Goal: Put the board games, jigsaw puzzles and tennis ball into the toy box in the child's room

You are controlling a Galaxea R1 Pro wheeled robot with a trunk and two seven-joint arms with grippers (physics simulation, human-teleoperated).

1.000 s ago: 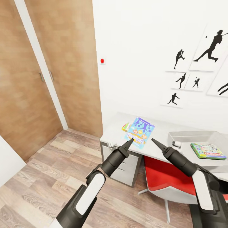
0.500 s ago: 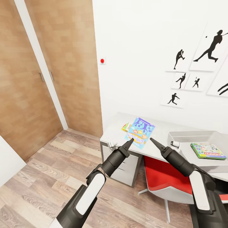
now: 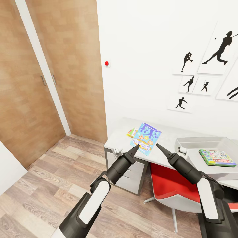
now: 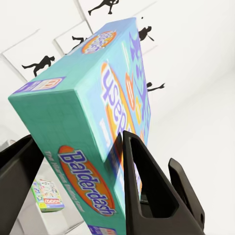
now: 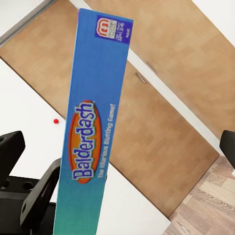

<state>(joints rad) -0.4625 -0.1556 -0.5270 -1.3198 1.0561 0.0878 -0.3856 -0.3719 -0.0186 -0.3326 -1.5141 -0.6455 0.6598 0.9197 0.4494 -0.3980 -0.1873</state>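
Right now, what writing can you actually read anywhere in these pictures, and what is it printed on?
"Balderdash": end of the light-blue board game held in the left tool.
"Balderdash", "The Hilarious Bluffing Game": the same box's side.
"MONOPOLY": green-edged board game, barely legible.
Corner logo and age text: too small.

The slim game point(image 3: 132, 132) lies half hidden behind the Balderdash box point(image 3: 146, 134).
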